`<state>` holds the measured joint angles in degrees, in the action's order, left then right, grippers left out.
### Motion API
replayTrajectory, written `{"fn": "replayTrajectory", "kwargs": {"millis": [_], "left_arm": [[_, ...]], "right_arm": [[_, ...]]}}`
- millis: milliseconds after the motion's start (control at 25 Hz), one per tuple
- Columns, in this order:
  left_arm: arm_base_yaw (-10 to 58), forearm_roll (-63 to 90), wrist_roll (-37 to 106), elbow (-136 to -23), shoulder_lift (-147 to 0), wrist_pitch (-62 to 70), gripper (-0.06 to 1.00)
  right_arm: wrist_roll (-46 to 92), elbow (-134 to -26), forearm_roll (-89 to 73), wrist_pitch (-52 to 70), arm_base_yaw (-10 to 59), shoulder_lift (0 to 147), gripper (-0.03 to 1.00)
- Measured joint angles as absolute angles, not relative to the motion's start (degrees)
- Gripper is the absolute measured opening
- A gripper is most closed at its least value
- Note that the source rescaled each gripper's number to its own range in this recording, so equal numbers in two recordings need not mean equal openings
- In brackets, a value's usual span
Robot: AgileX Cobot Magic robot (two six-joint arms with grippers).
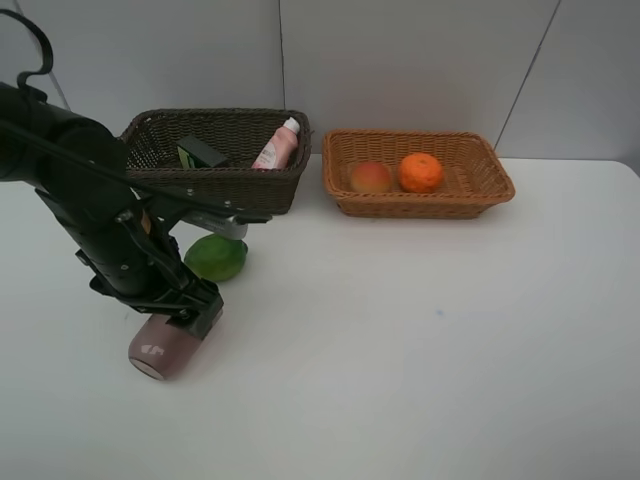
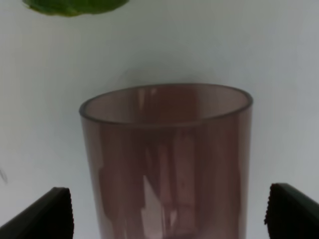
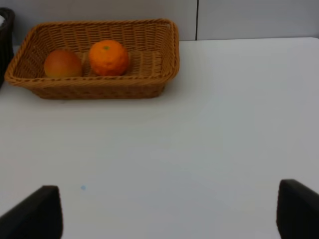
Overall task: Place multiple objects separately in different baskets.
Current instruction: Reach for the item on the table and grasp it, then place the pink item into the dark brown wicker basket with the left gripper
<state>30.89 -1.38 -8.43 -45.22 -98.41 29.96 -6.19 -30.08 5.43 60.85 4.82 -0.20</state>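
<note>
Left wrist: translucent purplish-brown cup (image 2: 167, 159), smooth-walled

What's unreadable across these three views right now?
- Pump bottle: exterior high, lower end behind the dark basket wall; label too small to read.
- Green fruit: left wrist, cut off by the frame edge.
- Purple cup: left wrist, near end cut off by the frame edge; exterior high, left gripper covers part.
- Right gripper: right wrist shows only fingertips; absent from exterior high.
</note>
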Motion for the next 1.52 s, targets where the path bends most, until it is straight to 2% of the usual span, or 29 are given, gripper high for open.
{"fn": "replayTrajectory", "kwargs": {"millis": [960,1040,1120,1520], "left_arm": [[30.9,-3.3,-8.6,-45.2,-106.3,21.3,0.99],[30.9,-3.3,-8.6,-45.2,-106.3,21.4,0.90],[30.9,-3.4,-8.6,-45.2,-106.3,21.5,0.74],[30.9,-3.6,-8.6,-45.2,-106.3,21.4,0.74]], "right_arm": [[-6.2,-30.1,5.4,60.9,4.8,-0.2,0.79],[-6.2,-30.1,5.4,60.9,4.8,-0.2,0.79],[-6.2,-30.1,5.4,60.9,4.8,-0.2,0.79],[-6.2,-30.1,5.4,60.9,4.8,-0.2,0.79]]}}
